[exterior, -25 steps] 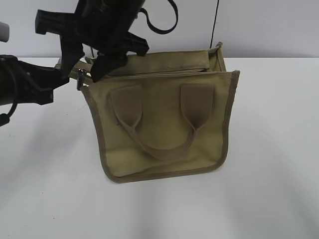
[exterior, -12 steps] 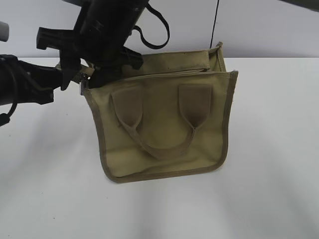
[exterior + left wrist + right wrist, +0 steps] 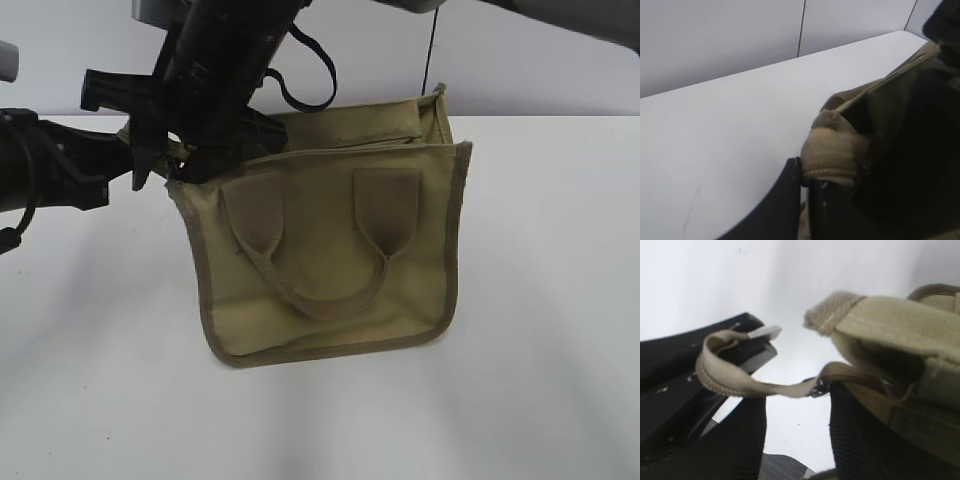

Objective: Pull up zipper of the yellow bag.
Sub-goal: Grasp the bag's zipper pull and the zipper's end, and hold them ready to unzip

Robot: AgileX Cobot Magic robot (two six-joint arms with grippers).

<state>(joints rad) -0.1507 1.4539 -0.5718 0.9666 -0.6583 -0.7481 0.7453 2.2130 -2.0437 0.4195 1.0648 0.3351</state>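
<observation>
The yellow bag (image 3: pixel 330 270) stands on the white table, handle side facing the exterior camera. Its zipper (image 3: pixel 345 143) runs along the top panel. My left gripper (image 3: pixel 138 160) is shut on the khaki tab at the zipper's left end (image 3: pixel 832 152), just off the bag's top left corner. My right gripper (image 3: pixel 192 150) reaches across from above to that same corner. In the right wrist view its fingers (image 3: pixel 797 410) are apart, with the small metal pull (image 3: pixel 817 388) and the khaki strip (image 3: pixel 740 385) lying between them. The pull is hidden in the exterior view.
The white table (image 3: pixel 540 380) spreads around the bag, with a pale wall (image 3: pixel 540 70) behind it. The right arm's black cable (image 3: pixel 310 75) loops above the bag's top. The left arm (image 3: pixel 50 170) lies low at the left edge.
My right gripper has moved down over the bag's top left corner and now covers the hanging pull. The bag's top left corner has shifted slightly. The left arm holds still.
</observation>
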